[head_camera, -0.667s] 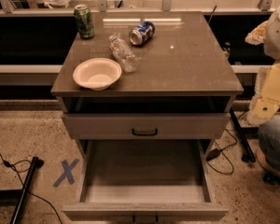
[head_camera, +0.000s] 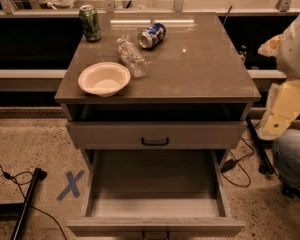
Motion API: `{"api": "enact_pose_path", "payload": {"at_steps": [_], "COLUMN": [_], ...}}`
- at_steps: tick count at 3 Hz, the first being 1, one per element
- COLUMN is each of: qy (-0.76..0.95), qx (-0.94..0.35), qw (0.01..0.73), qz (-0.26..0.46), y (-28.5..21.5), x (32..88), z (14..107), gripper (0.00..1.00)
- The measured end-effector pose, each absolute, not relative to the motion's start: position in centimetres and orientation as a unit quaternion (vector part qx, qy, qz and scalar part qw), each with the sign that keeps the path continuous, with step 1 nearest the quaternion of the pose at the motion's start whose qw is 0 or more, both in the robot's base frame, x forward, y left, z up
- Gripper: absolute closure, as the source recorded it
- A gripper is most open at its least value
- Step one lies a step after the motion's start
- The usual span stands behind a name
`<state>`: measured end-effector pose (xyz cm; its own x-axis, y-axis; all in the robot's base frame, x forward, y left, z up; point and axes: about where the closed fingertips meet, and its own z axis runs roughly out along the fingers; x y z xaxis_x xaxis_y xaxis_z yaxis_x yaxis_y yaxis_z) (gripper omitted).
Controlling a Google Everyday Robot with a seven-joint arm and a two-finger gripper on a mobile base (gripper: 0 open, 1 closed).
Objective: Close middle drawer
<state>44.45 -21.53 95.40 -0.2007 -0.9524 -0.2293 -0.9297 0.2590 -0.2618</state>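
The middle drawer (head_camera: 155,204) is pulled far out towards me; it is empty inside, and its low grey front (head_camera: 155,226) lies at the bottom edge of the view. The taller-fronted drawer above it (head_camera: 155,134), with a black bar handle (head_camera: 155,141), stands slightly out from the cabinet. My gripper (head_camera: 275,124) hangs at the right edge, a cream part under the white arm (head_camera: 297,49), beside the cabinet's right side, higher than the cabinet top and apart from both drawers.
On the cabinet top (head_camera: 200,69) are a white bowl (head_camera: 104,79), a lying plastic bottle (head_camera: 131,57), a lying blue can (head_camera: 152,35) and an upright green can (head_camera: 90,22). A person's jeans-clad knee (head_camera: 292,156) and cables (head_camera: 240,169) are at the right. A blue tape X (head_camera: 70,185) and a black pole (head_camera: 25,204) are on the floor at the left.
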Motion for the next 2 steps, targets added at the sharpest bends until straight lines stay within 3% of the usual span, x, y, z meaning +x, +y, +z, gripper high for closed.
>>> {"api": "enact_pose_path", "payload": {"at_steps": [2], "qy": [0.711], "qx": [-0.642], "qw": [0.28], "qz": [0.067], "y": [-19.3], "x": [43.0], "z": [83.9], "gripper": [0.0]}}
